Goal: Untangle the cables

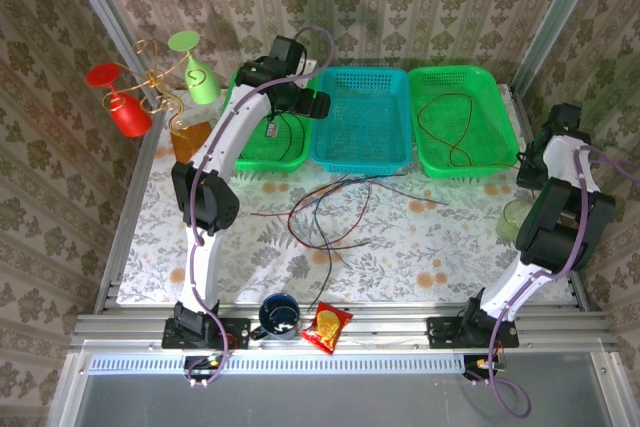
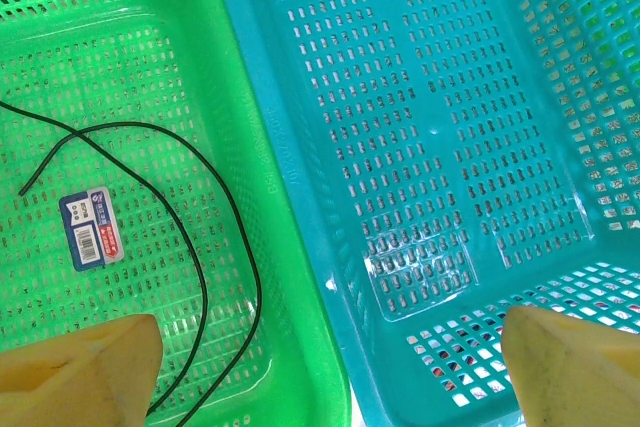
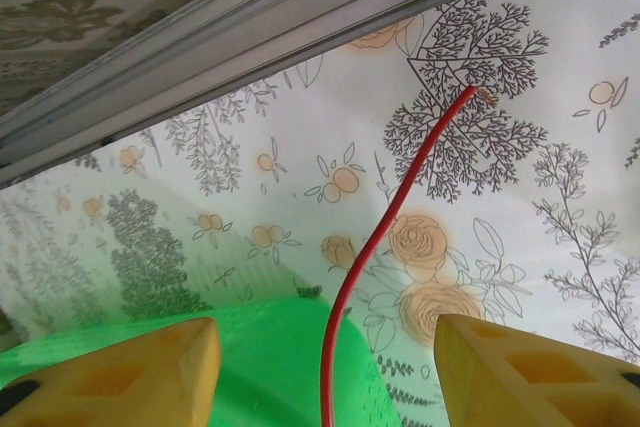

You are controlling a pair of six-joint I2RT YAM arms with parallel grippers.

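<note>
A loose tangle of red, black and blue-teal cables [image 1: 335, 212] lies on the flowered table in front of the baskets. A black cable [image 2: 204, 301] curls inside the left green basket [image 2: 290, 247]. My left gripper [image 1: 318, 104] [image 2: 335, 377] hovers open over the seam between that basket and the bare teal basket [image 2: 430, 147], holding nothing. A red cable [image 3: 397, 197] runs over the corner of the right green basket [image 3: 270, 357] onto the table. It passes loosely between the spread fingers of my right gripper [image 3: 325, 367] [image 1: 522, 169]. More red cable [image 1: 469, 117] loops inside that basket.
A wire cup tree [image 1: 150, 87] with a red and a green cup stands at the back left. A dark mug [image 1: 278, 314] and a snack packet [image 1: 326, 327] sit at the front edge. A pale cup [image 1: 515, 219] is under the right arm. An aluminium frame rail [image 3: 250, 37] borders the table.
</note>
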